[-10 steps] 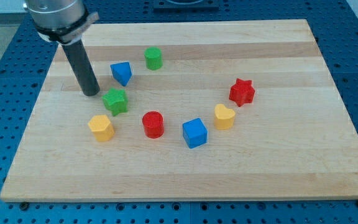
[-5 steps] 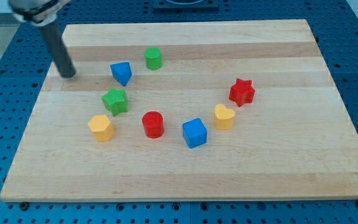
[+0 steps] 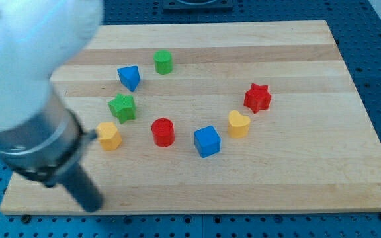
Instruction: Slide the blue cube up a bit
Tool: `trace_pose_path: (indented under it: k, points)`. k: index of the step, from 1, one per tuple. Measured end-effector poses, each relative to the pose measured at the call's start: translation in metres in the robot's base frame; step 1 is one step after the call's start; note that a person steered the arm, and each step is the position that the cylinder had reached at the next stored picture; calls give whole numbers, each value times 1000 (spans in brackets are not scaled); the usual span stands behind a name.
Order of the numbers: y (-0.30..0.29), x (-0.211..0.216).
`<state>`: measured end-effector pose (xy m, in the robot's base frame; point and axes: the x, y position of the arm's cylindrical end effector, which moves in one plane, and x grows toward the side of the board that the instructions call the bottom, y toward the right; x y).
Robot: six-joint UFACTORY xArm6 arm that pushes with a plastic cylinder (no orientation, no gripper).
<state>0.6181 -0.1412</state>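
The blue cube (image 3: 208, 141) lies on the wooden board (image 3: 296, 158), below the middle. My arm fills the view's left side, blurred. My tip (image 3: 92, 206) is at the board's bottom-left edge, far to the left of and below the blue cube, touching no block. A red cylinder (image 3: 163, 131) sits just left of the cube and a yellow heart-shaped block (image 3: 239, 123) just to its upper right.
A yellow block (image 3: 110, 135) sits next to my arm's body. A green star (image 3: 122, 107), a blue wedge-like block (image 3: 129, 77) and a green cylinder (image 3: 163, 61) lie at the upper left. A red star (image 3: 257, 97) lies at the right.
My arm swung from the board's upper left down to its bottom-left edge and now looms large and blurred. No block has moved.
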Motion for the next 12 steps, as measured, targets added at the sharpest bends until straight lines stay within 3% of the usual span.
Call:
trace_pose_path:
  k: [1, 2, 6, 12]
  points:
    - [118, 0]
    - [173, 0]
    - [172, -55]
    - [158, -76]
